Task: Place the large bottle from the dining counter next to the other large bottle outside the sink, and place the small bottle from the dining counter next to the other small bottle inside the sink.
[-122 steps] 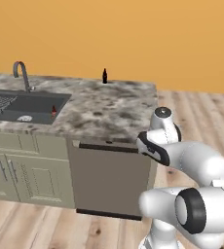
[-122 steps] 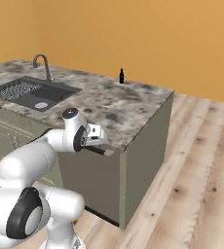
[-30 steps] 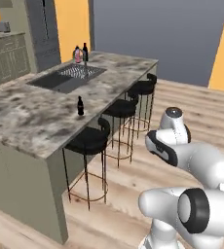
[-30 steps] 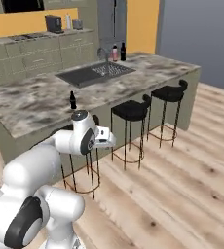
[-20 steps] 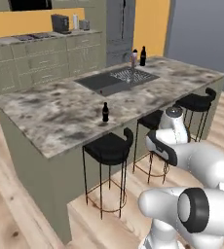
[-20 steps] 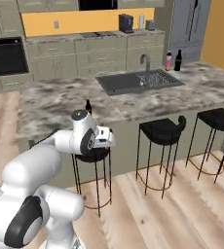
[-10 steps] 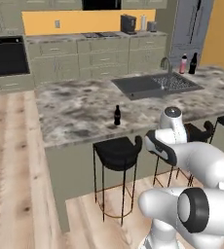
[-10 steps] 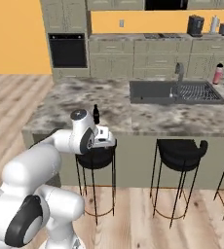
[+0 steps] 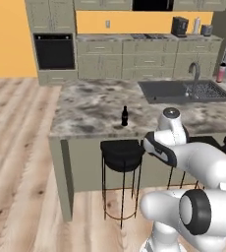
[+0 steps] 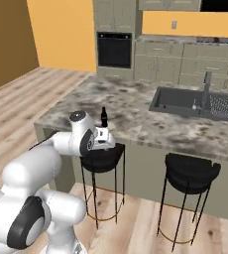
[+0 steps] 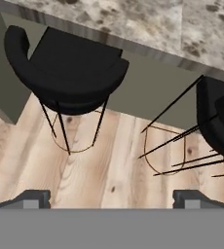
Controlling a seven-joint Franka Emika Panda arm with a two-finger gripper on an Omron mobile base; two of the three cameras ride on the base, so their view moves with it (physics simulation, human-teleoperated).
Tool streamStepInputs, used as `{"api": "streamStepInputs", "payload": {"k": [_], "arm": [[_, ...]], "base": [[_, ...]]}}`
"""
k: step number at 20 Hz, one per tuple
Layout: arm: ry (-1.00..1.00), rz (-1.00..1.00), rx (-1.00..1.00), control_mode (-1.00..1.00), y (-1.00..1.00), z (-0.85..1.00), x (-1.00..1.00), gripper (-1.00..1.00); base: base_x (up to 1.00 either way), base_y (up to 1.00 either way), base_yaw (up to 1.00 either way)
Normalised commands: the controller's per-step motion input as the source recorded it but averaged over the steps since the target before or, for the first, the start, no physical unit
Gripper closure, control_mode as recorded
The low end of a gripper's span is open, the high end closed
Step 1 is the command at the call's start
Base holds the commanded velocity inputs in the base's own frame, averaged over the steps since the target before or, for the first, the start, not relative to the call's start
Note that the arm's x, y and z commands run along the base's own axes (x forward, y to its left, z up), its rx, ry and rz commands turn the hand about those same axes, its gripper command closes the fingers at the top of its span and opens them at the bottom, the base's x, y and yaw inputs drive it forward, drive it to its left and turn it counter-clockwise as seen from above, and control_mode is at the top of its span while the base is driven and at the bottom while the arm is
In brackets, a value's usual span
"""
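Small bottle [image 9: 125, 115] upright near table [image 9: 90, 106] edge, above stool [image 9: 121, 149]: reachable from seating side. Jaws spread wide, empty, aimed floorward; arm tucked for driving.

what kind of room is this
A home kitchen, rendered rather than real: a built-in oven among olive-grey cabinets, a marble dining counter with a sink, and black bar stools tucked beneath it.

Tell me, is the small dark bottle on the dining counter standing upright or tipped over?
Upright: the small bottle stands on its base on the dining counter, neck up.
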Motion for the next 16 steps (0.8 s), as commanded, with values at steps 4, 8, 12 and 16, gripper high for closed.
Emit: {"api": "streamStepInputs", "payload": {"k": [4,8,12,16], "arm": [[0.00,0.00,0.00,1.00,0.00,0.00,0.00,-1.00],[0.00,0.00,0.00,1.00,0.00,0.00,0.00,-1.00],[0.00,0.00,0.00,1.00,0.00,0.00,0.00,-1.00],[0.00,0.00,0.00,1.00,0.00,0.00,0.00,-1.00]], "base": [[0.00,-0.41,0.32],[0.16,-0.13,0.03],[0.48,-0.26,0.00],[0.52,-0.23,0.00]]}}
